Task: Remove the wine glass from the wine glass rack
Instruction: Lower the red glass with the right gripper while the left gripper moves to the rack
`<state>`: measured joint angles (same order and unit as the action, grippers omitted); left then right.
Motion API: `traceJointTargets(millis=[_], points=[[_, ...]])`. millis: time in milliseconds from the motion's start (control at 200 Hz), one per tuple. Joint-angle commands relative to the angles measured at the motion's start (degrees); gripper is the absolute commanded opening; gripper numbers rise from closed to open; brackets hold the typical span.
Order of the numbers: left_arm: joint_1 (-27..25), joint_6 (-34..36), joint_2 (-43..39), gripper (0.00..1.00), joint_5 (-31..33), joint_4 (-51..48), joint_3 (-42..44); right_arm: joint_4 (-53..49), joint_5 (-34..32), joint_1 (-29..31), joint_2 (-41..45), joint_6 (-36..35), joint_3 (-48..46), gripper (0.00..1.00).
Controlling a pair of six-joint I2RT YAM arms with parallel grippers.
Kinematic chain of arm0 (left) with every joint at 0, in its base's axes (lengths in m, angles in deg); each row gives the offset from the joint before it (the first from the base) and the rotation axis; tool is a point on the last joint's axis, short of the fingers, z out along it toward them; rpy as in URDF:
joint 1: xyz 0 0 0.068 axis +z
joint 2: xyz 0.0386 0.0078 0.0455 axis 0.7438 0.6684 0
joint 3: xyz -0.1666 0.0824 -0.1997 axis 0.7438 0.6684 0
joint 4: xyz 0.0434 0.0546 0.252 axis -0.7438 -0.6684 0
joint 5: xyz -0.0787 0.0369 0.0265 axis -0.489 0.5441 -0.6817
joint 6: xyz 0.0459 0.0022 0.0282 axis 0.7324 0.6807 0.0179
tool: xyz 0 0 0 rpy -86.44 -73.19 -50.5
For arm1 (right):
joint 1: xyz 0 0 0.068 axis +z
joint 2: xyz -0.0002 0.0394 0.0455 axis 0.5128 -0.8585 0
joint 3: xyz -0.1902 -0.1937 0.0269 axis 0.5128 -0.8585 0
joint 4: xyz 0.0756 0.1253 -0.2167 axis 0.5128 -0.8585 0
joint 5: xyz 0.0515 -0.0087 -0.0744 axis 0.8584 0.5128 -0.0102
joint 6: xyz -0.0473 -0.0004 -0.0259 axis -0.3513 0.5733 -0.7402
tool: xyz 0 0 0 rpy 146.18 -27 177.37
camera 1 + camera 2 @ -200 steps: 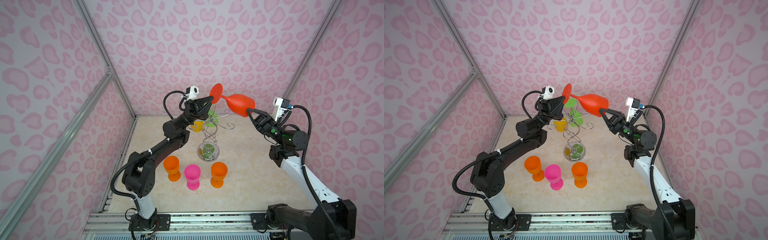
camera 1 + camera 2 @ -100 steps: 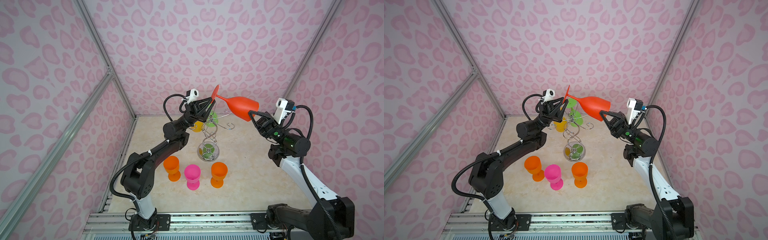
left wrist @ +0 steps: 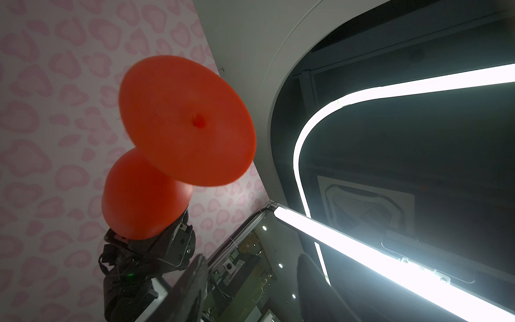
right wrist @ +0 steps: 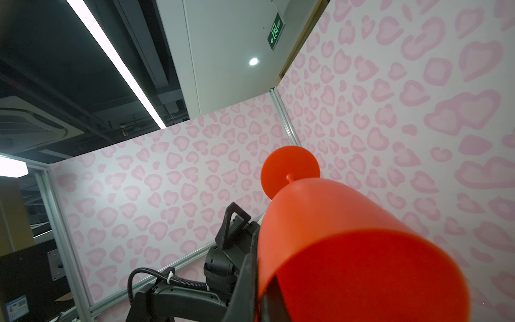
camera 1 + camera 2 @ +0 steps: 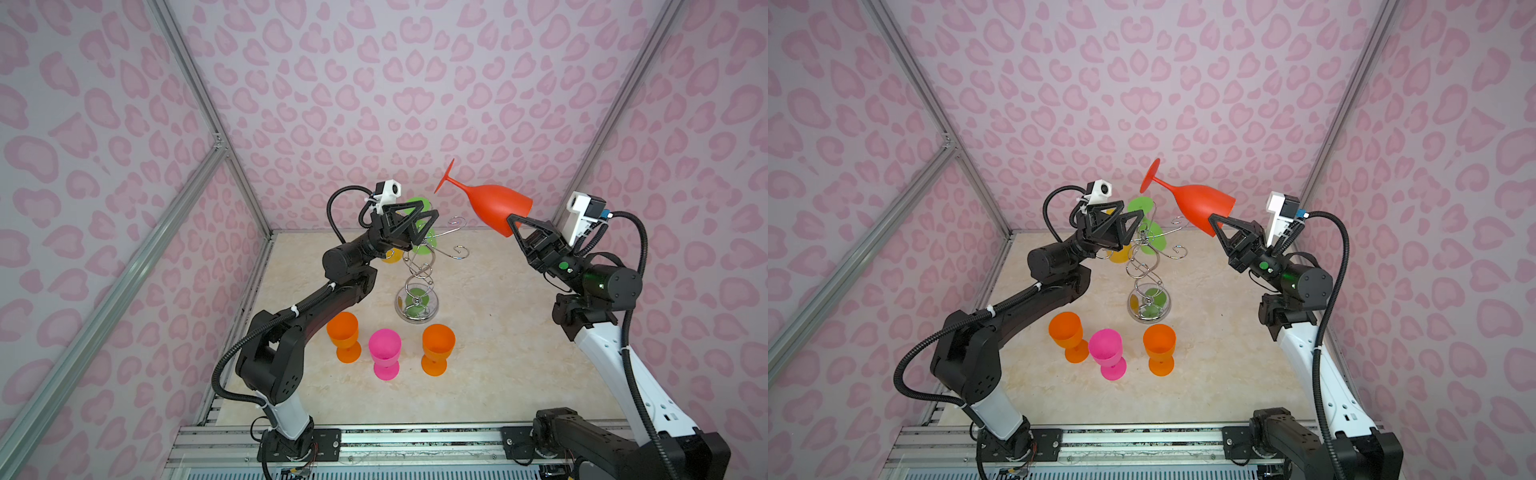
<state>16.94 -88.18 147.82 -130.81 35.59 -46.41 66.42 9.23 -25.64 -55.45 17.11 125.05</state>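
Observation:
The red wine glass [image 5: 494, 203] [image 5: 1200, 203] hangs in the air, tipped on its side with its foot up and to the left. It is off the chrome wine glass rack [image 5: 419, 270] [image 5: 1144, 266] and up to its right. My right gripper [image 5: 510, 220] [image 5: 1212, 218] [image 4: 257, 292] is shut on the rim of the glass [image 4: 348, 237]. My left gripper [image 5: 424, 222] [image 5: 1133, 208] [image 3: 252, 259] stands open over the rack's hooks, with nothing between its fingers. It is below and to the left of the glass's foot [image 3: 184, 120] and apart from it.
A green glass [image 5: 424, 241] and a yellow glass [image 5: 390, 255] hang on the rack behind my left gripper. Two orange glasses [image 5: 343, 332] [image 5: 438, 345] and a pink one [image 5: 384, 349] stand upright in front of the rack's base. Pink patterned walls close in three sides.
My left gripper has opened, let go of the red glass's foot and dropped back toward the rack. The right gripper has carried the glass a little right and further from the rack.

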Motion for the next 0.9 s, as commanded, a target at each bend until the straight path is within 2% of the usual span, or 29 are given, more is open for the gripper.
traceJointTargets(millis=[0, 65, 150, 410, 575, 665, 780, 895], points=[[0.2, 4.8, -1.8, 0.59, -3.1, 0.9, 0.7, -31.6, -6.4, -0.1, 3.1, -20.7, 4.7, 0.0], [0.3, 8.0, -2.9, 0.61, -4.4, -1.3, 1.3, -44.8, -10.7, -0.3, 3.9, -27.5, 8.5, 0.0], [0.4, 13.5, -5.0, 0.64, -6.0, -5.6, 2.4, -56.3, -15.6, -0.8, 4.2, -32.6, 12.4, 0.0], [2.4, 33.2, -13.9, 0.67, -8.4, -27.2, 4.5, -76.4, -24.9, -3.4, 1.4, -38.4, 18.7, 0.0], [5.3, 43.0, -20.1, 0.69, -7.6, -40.1, 5.2, -88.5, -25.3, -3.1, -5.4, -43.9, 21.5, 0.0], [7.1, 49.2, -23.8, 0.74, -5.3, -48.1, 6.0, -94.6, -28.5, 0.0, -8.9, -47.5, 22.4, 0.0], [8.6, 59.4, -28.1, 0.76, -1.6, -60.5, 5.5, -99.1, -37.2, 5.9, -11.8, -50.4, 22.7, 0.0], [9.1, 66.5, -31.1, 0.78, 2.1, -69.7, 4.4, -101.6, -39.8, 9.3, -14.0, -51.7, 22.3, 0.0]])
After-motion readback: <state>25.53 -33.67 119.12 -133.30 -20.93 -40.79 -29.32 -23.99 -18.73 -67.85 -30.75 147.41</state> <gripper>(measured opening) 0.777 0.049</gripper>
